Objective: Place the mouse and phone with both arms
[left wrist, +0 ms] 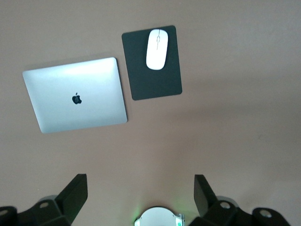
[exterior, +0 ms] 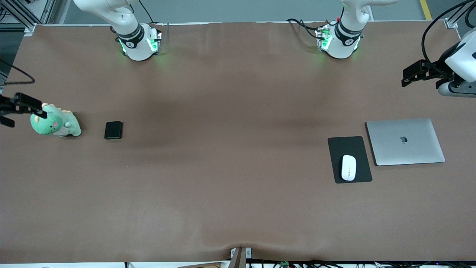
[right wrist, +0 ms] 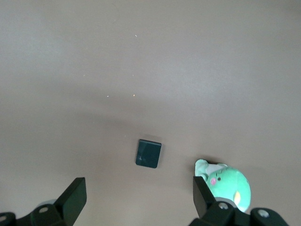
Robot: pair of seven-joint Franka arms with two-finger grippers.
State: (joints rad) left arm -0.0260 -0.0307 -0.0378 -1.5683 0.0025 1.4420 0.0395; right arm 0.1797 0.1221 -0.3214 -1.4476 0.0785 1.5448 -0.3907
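Note:
The white mouse (exterior: pixel 349 167) lies on a black mouse pad (exterior: pixel 349 147) toward the left arm's end of the table. It also shows in the left wrist view (left wrist: pixel 156 49). The glossy black phone (exterior: pixel 113 130) lies flat on the table toward the right arm's end, and shows in the right wrist view (right wrist: pixel 148 153). My left gripper (exterior: pixel 409 77) (left wrist: pixel 139 194) is open and empty, high in the air at the left arm's end of the table. My right gripper (exterior: pixel 23 111) (right wrist: pixel 138 195) is open and empty, high over the right arm's end, above the table beside a plush toy.
A closed silver laptop (exterior: pixel 405 141) (left wrist: pixel 75 94) lies beside the mouse pad (left wrist: pixel 151 80), toward the left arm's end. A green plush dinosaur (exterior: pixel 55 123) (right wrist: pixel 228 184) stands beside the phone, toward the right arm's end. The brown table cover (exterior: pixel 230 156) stretches between them.

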